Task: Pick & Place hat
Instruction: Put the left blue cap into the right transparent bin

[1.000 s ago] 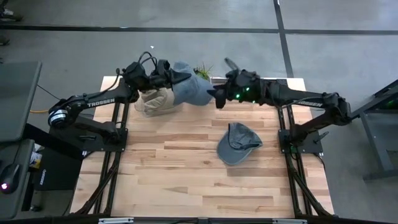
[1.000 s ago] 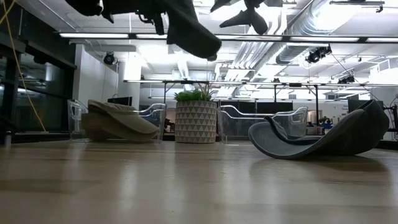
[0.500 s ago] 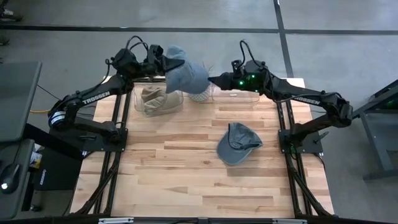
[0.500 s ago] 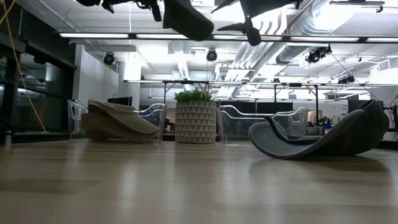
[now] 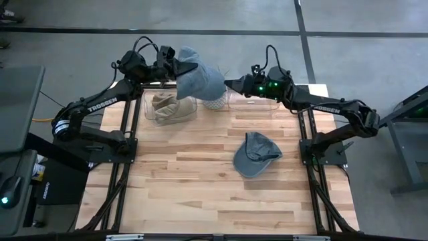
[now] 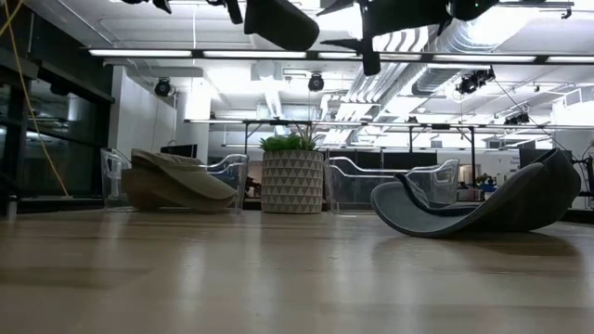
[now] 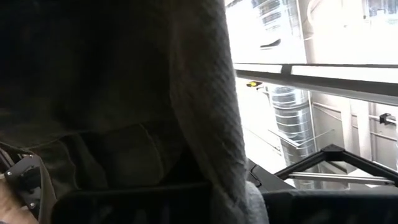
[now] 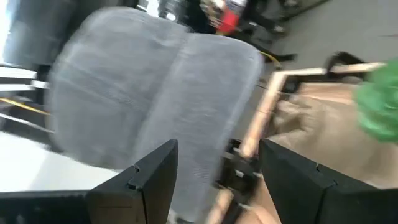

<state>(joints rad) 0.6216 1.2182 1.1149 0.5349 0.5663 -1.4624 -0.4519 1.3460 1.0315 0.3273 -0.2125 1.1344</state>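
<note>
Holding grey hat [image 5: 199,79] aloft, left pincer [image 5: 175,67], tan hat [image 5: 168,107] in clear bin [image 5: 148,110]

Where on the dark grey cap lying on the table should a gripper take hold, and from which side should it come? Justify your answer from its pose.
Probably the raised brim edge of the dark grey cap, approached from above. The low view shows it lying curled on the table with both ends lifted, so a thin edge stands clear for two fingers to pinch.
</note>
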